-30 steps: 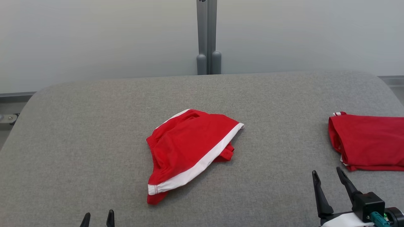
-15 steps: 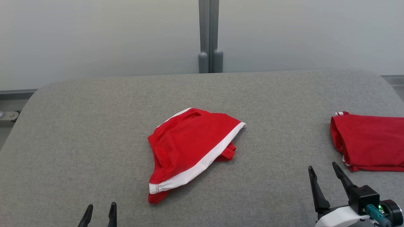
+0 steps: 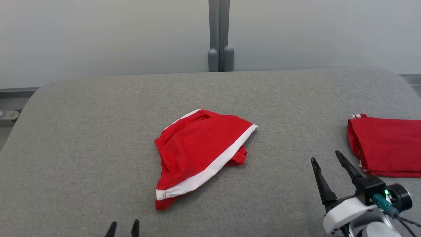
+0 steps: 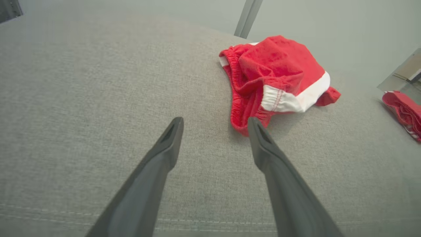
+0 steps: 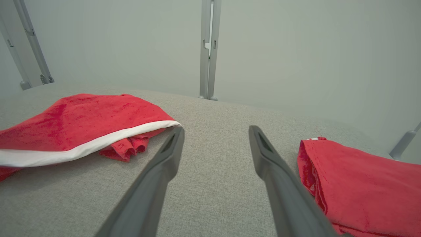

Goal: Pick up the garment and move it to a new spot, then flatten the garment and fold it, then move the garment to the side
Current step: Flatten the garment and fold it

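My left claw [image 3: 124,224] and right claw [image 3: 325,156] (both spread apart, empty) are edging nearer the garment [image 3: 197,148] ahead, readying pickup.

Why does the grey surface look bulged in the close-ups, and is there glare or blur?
Head view: soft even light, a faint shadow beside the crumpled red garment with a white band, no glare. Left wrist view: the wide lens bows the grey fabric surface into a hump; the left tool looks slightly soft. Right wrist view: same bowing, folded red cloth fairly sharp.
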You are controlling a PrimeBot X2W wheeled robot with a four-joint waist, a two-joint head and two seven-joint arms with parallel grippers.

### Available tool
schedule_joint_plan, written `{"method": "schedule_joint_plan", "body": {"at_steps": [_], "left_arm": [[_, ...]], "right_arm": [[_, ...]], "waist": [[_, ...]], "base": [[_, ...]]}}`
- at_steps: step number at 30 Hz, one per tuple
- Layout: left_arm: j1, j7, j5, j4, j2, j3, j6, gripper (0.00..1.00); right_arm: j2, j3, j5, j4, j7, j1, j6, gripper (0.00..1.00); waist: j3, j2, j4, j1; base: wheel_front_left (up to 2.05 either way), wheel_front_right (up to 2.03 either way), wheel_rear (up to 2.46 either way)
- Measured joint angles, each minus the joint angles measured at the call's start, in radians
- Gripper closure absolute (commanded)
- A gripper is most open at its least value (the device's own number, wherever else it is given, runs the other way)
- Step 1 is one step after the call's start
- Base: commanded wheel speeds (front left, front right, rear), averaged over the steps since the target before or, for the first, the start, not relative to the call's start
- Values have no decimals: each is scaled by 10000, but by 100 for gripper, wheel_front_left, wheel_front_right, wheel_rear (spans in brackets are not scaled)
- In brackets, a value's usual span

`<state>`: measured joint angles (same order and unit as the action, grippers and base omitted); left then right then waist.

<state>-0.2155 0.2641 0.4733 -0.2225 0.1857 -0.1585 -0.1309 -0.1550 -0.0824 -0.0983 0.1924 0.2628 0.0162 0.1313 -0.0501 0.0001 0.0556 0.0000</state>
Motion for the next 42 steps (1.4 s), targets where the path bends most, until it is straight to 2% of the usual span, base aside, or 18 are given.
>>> {"method": "schedule_joint_plan", "body": {"at_steps": [1,6,11,17,23,28,34,42], "left_arm": [[89,-299,382,-240,23,-454,0,0],[696,-1651,1336,-148,211,-1371,0,0],[1815,-2525,2067,84,226,-1927,0,0],[3008,-3214,2784,4,84,-2433,0,0],[3637,-3262,2878,-167,102,-2610,0,0],[3711,-3421,2930,61,81,-2750,0,0],[3492,-3651,3091,932,107,-2790,130,0],[2940,-3965,3254,2196,284,-2773,568,0]], "right_arm": [[-483,-499,-54,372,0,-494,0,0],[-1883,-2276,-157,2142,-169,-2294,2,0],[-2744,-3893,-884,3241,-951,-4695,2,0],[-3576,-6025,-1553,4272,-1743,-6659,2,0],[-3847,-7823,-2334,4893,-1745,-7864,2,0],[-3946,-8884,-2986,5277,-1503,-8425,4,0],[-3942,-9626,-3442,5636,-1062,-9049,2,0],[-3898,-10381,-3833,6029,-673,-9552,0,0]], "waist": [[81,0,31,0],[310,0,273,0],[874,0,551,0],[1875,0,855,1],[2804,0,1193,1],[3339,0,1526,1],[3641,0,1940,1],[3710,0,2167,1]], "base": [[0,0,0],[0,0,0],[0,0,0],[0,0,0],[0,0,0],[0,0,0],[0,0,0],[0,0,0]]}}
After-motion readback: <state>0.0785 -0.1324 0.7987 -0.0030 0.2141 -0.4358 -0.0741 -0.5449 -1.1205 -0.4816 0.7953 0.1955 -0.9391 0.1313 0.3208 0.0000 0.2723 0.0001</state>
